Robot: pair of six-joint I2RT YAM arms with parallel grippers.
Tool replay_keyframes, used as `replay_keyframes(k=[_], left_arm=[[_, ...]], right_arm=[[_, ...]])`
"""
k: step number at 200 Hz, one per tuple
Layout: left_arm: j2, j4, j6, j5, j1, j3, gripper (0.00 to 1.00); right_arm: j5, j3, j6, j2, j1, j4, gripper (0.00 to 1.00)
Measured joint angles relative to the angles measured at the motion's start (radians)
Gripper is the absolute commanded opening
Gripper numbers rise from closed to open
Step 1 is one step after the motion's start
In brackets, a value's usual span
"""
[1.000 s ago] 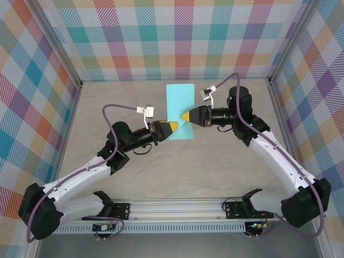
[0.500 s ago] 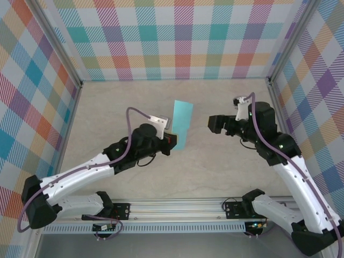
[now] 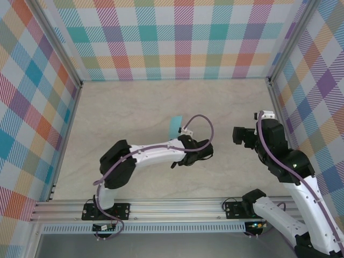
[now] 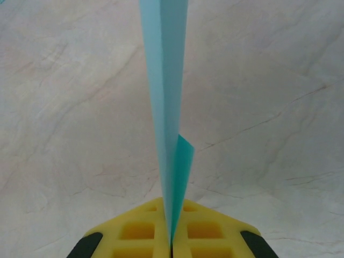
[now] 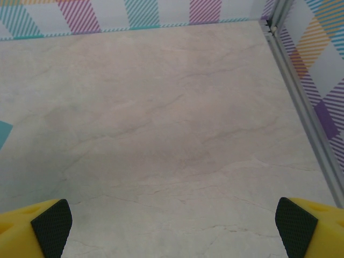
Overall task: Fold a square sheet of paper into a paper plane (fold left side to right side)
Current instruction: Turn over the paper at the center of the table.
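The turquoise square sheet of paper (image 4: 165,97) is folded double and stands on edge above the table. My left gripper (image 4: 172,244) is shut on its near edge, and its yellow fingers (image 4: 137,236) press together on the paper. From above, a narrow strip of the sheet (image 3: 175,126) shows beside my left arm (image 3: 161,151), which stretches right across the middle. My right gripper (image 3: 239,134) stands wide open at the right, apart from the paper, with bare table between its pads (image 5: 51,220). A turquoise corner (image 5: 3,132) shows at the left edge of the right wrist view. The paper plane is so far only this folded sheet.
Pastel checked walls (image 3: 183,37) close the marble-look table (image 3: 129,102) on three sides. A metal corner post (image 5: 301,91) runs along the right. The rail (image 3: 177,207) with both arm bases lies at the near edge.
My right gripper opened, let go of the paper and drew back to the right. My left arm turned and came down near the middle, carrying the folded sheet turned on edge.
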Motion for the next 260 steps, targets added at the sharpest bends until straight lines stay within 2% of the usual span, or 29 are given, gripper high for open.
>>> replay_keyframes(k=[50, 108, 165, 206, 233, 260], left_arm=[[0.230, -0.132, -0.033, 0.028, 0.003, 0.185, 0.14], [0.352, -0.137, 0.045, 0.235, 0.044, 0.278, 0.20], [0.343, -0.142, 0.109, 0.415, 0.108, 0.322, 0.22], [0.325, -0.142, 0.138, 0.513, 0.156, 0.322, 0.38], [0.311, -0.132, 0.157, 0.578, 0.184, 0.322, 0.45], [0.272, 0.005, 0.169, 0.673, 0.206, 0.288, 0.55]], right_arm=[[0.037, 0.005, -0.016, -0.065, 0.000, -0.048, 1.00], [0.050, 0.006, -0.020, -0.084, 0.000, -0.083, 1.00], [0.050, 0.008, -0.020, -0.085, 0.000, -0.105, 1.00], [0.050, 0.008, -0.020, -0.080, 0.000, -0.111, 1.00], [0.041, 0.006, -0.020, -0.065, 0.000, -0.108, 1.00], [-0.003, -0.023, -0.019, -0.054, 0.000, -0.085, 1.00]])
